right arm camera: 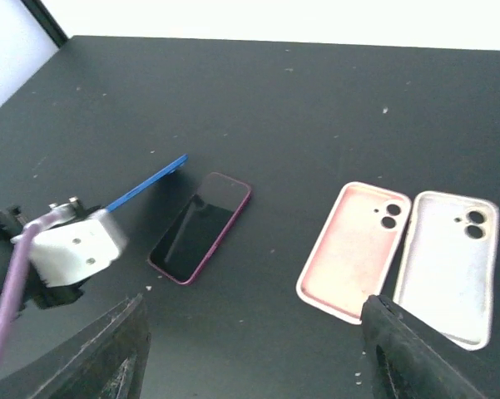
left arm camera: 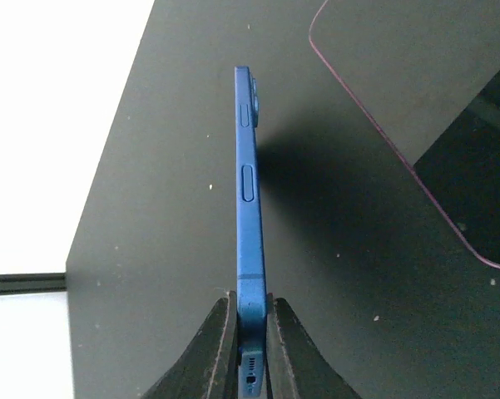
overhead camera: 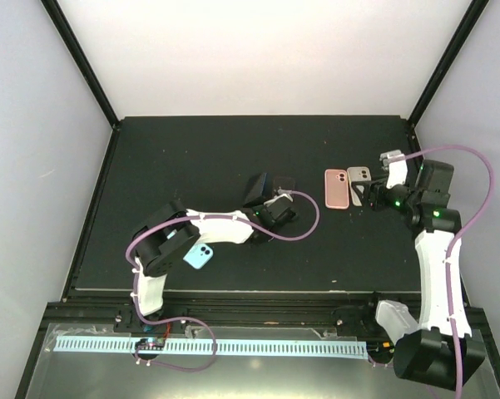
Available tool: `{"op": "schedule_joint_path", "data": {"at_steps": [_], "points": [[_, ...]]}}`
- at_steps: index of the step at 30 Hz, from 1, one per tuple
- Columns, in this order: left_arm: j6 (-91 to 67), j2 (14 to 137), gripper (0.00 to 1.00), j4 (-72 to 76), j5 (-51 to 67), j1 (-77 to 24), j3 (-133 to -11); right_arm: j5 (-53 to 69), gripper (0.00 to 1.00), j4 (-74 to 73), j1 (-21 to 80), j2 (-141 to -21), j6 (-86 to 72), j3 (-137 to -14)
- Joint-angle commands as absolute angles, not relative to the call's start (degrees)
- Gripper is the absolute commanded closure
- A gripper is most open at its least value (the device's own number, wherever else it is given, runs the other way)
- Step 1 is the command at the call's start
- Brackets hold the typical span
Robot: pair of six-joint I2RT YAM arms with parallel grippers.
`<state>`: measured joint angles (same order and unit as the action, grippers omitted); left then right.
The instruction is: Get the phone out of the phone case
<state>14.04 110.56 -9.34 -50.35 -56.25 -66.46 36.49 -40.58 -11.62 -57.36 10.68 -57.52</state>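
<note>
My left gripper [left arm camera: 251, 332] is shut on the bottom end of a bare blue phone [left arm camera: 248, 191], held edge-on above the black table. In the top view that gripper [overhead camera: 270, 208] is mid-table with the phone [overhead camera: 255, 189] tilted up. A light blue case [overhead camera: 200, 258] lies flat beside the left arm, apart from the phone. My right gripper [right arm camera: 254, 328] is open and empty, hovering near the pink case [right arm camera: 353, 251]; in the top view it [overhead camera: 373, 198] is at the right.
A purple phone [right arm camera: 201, 226] lies screen-up next to the left gripper; it also shows in the left wrist view [left arm camera: 416, 108]. A pink case [overhead camera: 337, 189] and a white case [right arm camera: 448, 266] lie open side up, side by side at the right.
</note>
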Motion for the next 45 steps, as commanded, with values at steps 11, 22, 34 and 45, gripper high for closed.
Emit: {"op": "schedule_joint_path", "data": {"at_steps": [11, 22, 34, 45], "points": [[13.02, 116.22, 0.78, -21.21, -46.60, -56.41, -73.39, 40.36, 0.30, -36.71, -11.60, -55.75, 7.24, -50.85], [4.41, 114.96, 0.47, -26.45, -43.79, -56.47, -75.18, 39.69, 0.30, -36.19, -11.60, -54.67, 6.90, -50.10], [-31.96, 85.88, 0.01, -37.79, -32.00, -53.60, -59.71, 41.34, 0.24, -37.36, -11.62, -53.58, 7.99, -50.37], [-52.53, 65.96, 0.01, -34.65, -16.67, -39.63, -37.43, 42.69, 0.24, -38.28, -11.61, -54.10, 8.90, -50.55]]}}
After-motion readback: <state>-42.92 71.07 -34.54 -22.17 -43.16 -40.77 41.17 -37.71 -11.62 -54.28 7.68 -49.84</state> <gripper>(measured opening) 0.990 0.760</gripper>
